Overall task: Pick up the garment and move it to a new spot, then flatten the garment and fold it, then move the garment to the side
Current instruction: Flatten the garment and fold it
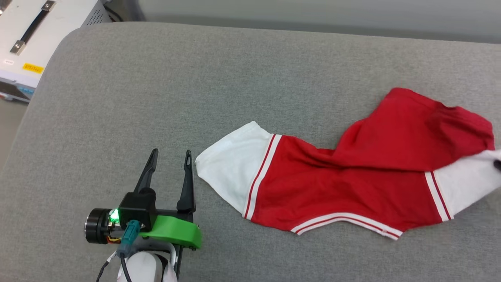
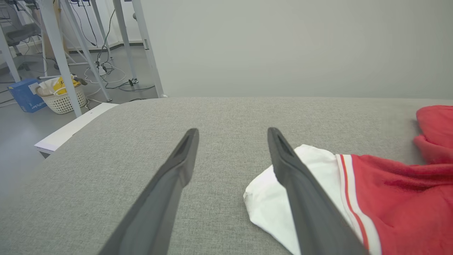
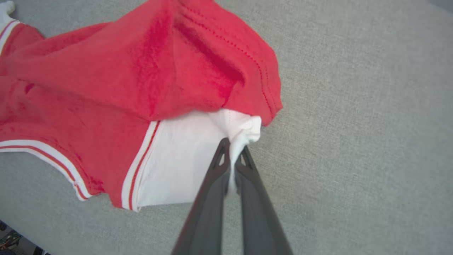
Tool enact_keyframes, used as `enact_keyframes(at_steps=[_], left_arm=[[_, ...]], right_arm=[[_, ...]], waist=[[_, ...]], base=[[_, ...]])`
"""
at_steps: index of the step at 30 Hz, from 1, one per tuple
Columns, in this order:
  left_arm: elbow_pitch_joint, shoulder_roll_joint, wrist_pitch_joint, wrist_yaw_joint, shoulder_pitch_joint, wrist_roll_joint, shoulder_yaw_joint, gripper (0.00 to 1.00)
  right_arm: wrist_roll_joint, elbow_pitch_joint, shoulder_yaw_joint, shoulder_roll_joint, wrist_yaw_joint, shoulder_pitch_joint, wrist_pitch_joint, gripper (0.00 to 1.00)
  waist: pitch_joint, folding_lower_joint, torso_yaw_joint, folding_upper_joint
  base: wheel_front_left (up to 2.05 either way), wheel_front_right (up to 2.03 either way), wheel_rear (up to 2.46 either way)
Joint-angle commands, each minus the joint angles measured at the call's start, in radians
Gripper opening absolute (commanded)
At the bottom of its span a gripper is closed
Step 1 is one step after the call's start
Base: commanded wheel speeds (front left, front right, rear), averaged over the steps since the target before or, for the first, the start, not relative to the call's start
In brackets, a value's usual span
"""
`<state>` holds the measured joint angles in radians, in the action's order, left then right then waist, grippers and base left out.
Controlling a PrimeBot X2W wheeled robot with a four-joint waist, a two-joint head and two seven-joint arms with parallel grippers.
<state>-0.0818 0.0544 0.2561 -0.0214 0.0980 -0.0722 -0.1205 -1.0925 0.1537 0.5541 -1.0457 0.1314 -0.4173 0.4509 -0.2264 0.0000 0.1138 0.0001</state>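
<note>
Right wrist view: right gripper [image 3: 233,156] is clamped on a small bunch of white sleeve cloth [image 3: 244,132] of the red jersey-style T-shirt with white short sleeves and red-and-white striped trim [image 3: 106,88]. Only the sleeve tip is between the fingers. Left gripper [image 1: 172,152] hangs with its fingers spread wide and nothing in them, just beside the other white sleeve [image 1: 231,168]; I can't tell if it touches.

Shirt lies on the grey woven-fabric surface [image 1: 156,78], right of centre in the head view, near the robot's edge.

Risks, as I judge them:
- Bite is thin, so cloth could slip out under the weight of the shirt.
- Hauling by one sleeve alone would likely drag the body into a rope, meaning more flattening work later.
- Red body is already doubled over itself on the right side; a pull could tighten that fold.

Orientation: long axis runs sleeve to sleeve, left-right across the head view. Curved striped trim [image 1: 344,219] faces the robot, and the bunched red cloth points away.
</note>
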Motion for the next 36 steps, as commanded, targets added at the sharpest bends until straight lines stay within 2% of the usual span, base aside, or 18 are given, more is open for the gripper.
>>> enact_keyframes(at_steps=[1,6,11,16,17,18,19,23,29,33,36], left_arm=[[0.0,-0.004,0.006,0.005,-0.014,0.01,0.005,1.0],[-0.001,-0.004,0.006,0.01,-0.023,0.014,0.013,1.0],[-0.008,-0.004,0.006,0.018,-0.018,0.018,0.012,1.0],[-0.017,-0.004,0.006,0.024,-0.01,0.02,0.014,1.0],[-0.018,-0.004,0.006,0.023,-0.011,0.021,0.017,1.0],[-0.019,-0.003,0.006,0.023,-0.013,0.021,0.02,1.0],[-0.02,-0.003,0.006,0.023,-0.015,0.022,0.022,1.0],[-0.018,-0.003,0.006,0.021,-0.029,0.025,0.029,1.0],[-0.006,-0.003,0.006,0.021,-0.037,0.03,0.034,1.0],[0.005,-0.003,0.006,0.022,-0.035,0.032,0.036,1.0],[0.011,-0.003,0.006,0.023,-0.028,0.035,0.035,1.0]], right_arm=[[-0.019,-0.006,-0.03,-0.004,-0.001,0.064,-0.014,0.0],[-0.04,0.015,-0.126,0.025,-0.001,0.253,-0.037,0.0],[-0.021,0.1,-0.177,0.118,-0.001,0.383,-0.055,0.0],[0.049,0.177,-0.202,0.209,-0.001,0.408,-0.099,0.0],[0.058,0.181,-0.211,0.222,-0.001,0.407,-0.113,0.14],[0.072,0.182,-0.219,0.234,-0.001,0.406,-0.131,0.5],[0.087,0.179,-0.227,0.238,-0.001,0.405,-0.146,1.0],[0.14,0.137,-0.275,0.235,-0.001,0.411,-0.192,1.0],[0.165,0.01,-0.405,0.193,-0.001,0.45,-0.182,1.0],[0.191,-0.057,-0.506,0.166,-0.001,0.453,-0.131,1.0],[0.187,-0.081,-0.558,0.166,-0.001,0.441,-0.044,1.0]], waist=[[0.03,0.0,-0.029,-0.0001],[0.035,0.0,-0.04,-0.0001],[0.027,0.0,-0.039,-0.0001],[0.024,0.0,-0.034,-0.0001],[0.025,0.0,-0.035,-0.0001],[0.028,0.0,-0.036,-0.0001],[0.03,0.0,-0.038,-0.0001],[0.044,0.0,-0.048,-0.0001],[0.052,0.0,-0.058,-0.0001],[0.042,0.0,-0.058,-0.0001],[0.029,0.0,-0.055,-0.0001]], base=[[0.0,0.0,0.0],[0.0,0.0,0.0],[0.0,0.0,0.0],[0.0,0.0,0.0],[0.0,0.0,0.0],[0.0,0.0,0.0],[0.0,0.0,0.0],[0.0,0.0,0.0],[0.0,0.0,0.0],[0.0,0.0,0.0],[0.0,0.0,0.0]])
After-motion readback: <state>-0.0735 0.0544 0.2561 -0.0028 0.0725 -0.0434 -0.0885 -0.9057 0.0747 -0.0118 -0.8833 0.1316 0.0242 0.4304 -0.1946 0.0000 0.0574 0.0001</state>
